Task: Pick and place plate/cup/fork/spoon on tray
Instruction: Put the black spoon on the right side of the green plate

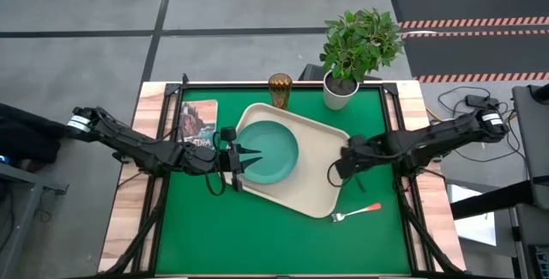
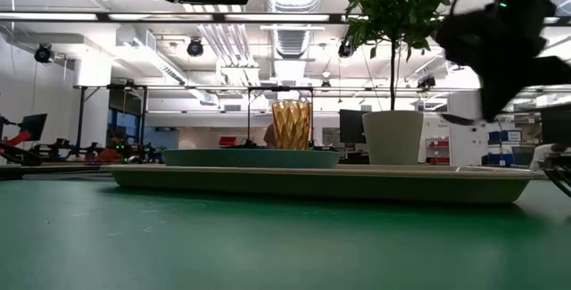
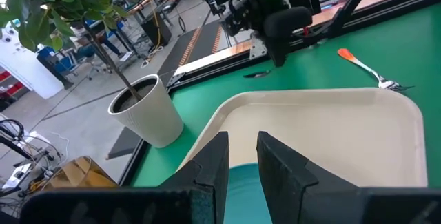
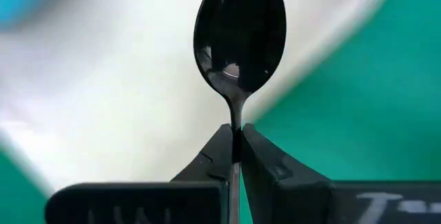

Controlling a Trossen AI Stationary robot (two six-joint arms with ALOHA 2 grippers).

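Observation:
The cream tray (image 1: 317, 184) lies slantwise on the green mat. The teal plate (image 1: 268, 152) rests flat on its left half and shows edge-on in the low view (image 2: 250, 157). My left gripper (image 1: 246, 159) is open over the plate's left rim (image 3: 241, 182); it does not touch. My right gripper (image 1: 337, 171) is shut on the dark spoon (image 4: 241, 38) above the tray's right edge. The red-handled fork (image 1: 356, 212) lies on the mat near the tray's near corner. The amber cup (image 1: 280, 91) stands at the table's far edge. My right gripper pinches the spoon's thin handle (image 4: 236, 131) between its two fingertips, just behind the bowl. The fingers point down across the spoon, and the bowl (image 4: 241, 45) sticks out to the side. The spoon is lifted clear, over the tray's rim and the mat.
A white plant pot (image 1: 340, 92) with a leafy plant stands at the far edge, right of the cup. A picture-covered book (image 1: 199, 123) lies left of the tray. The tray's right half (image 3: 331, 134) is bare. Green mat lies open toward the near edge (image 1: 257, 236).

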